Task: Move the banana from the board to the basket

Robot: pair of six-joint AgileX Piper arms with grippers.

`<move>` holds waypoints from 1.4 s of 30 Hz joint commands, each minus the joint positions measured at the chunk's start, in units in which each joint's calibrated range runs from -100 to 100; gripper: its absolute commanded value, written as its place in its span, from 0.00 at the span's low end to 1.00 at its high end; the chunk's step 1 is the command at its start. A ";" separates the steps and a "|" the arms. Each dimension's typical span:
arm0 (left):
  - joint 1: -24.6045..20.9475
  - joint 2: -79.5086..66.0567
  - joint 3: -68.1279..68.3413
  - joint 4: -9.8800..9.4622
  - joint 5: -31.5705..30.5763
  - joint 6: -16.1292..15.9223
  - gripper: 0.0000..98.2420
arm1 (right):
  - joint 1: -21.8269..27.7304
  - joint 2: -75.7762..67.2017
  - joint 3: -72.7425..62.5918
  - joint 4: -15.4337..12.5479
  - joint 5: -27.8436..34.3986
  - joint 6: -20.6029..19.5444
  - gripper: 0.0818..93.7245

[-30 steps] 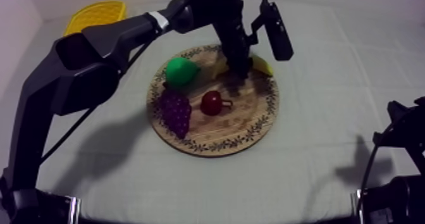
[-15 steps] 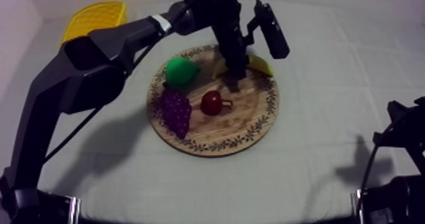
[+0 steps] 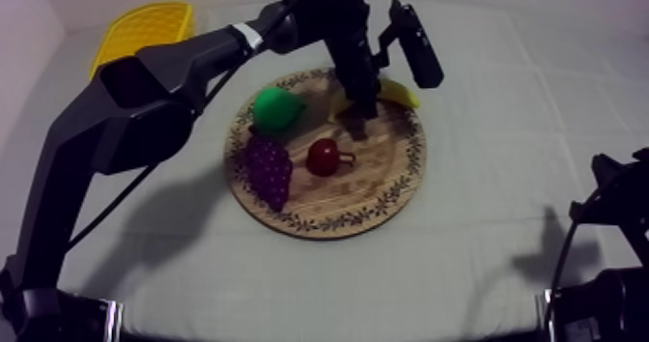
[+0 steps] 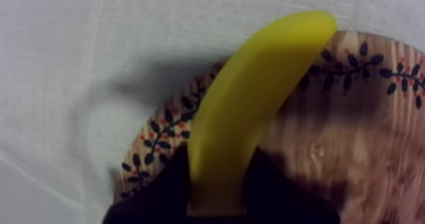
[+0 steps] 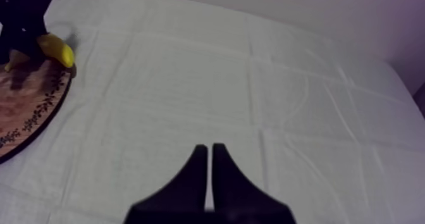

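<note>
Banana (image 4: 253,106) at wooden board (image 3: 367,199) rim

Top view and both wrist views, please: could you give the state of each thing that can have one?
left gripper: shut on the banana.
banana: clamped, over the rim of the wooden board.
right gripper: shut on nothing, above the cloth.
yellow basket: no fruit in it.
pear: on the board, untouched.
grapes: on the board, untouched.
small red fruit: on the board, untouched.
</note>
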 commanded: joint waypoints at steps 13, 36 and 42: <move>-0.43 -7.90 3.12 0.73 -2.92 -0.24 0.04 | 0.02 -0.02 -0.03 -0.03 0.01 0.00 0.00; -24.63 -41.33 30.88 6.44 -14.36 -1.38 0.03 | 0.02 -0.02 -0.03 -0.03 0.01 0.00 0.00; -32.75 -49.01 42.46 10.07 -19.50 -3.02 0.02 | 0.02 -0.02 -0.03 -0.03 0.01 -0.02 0.00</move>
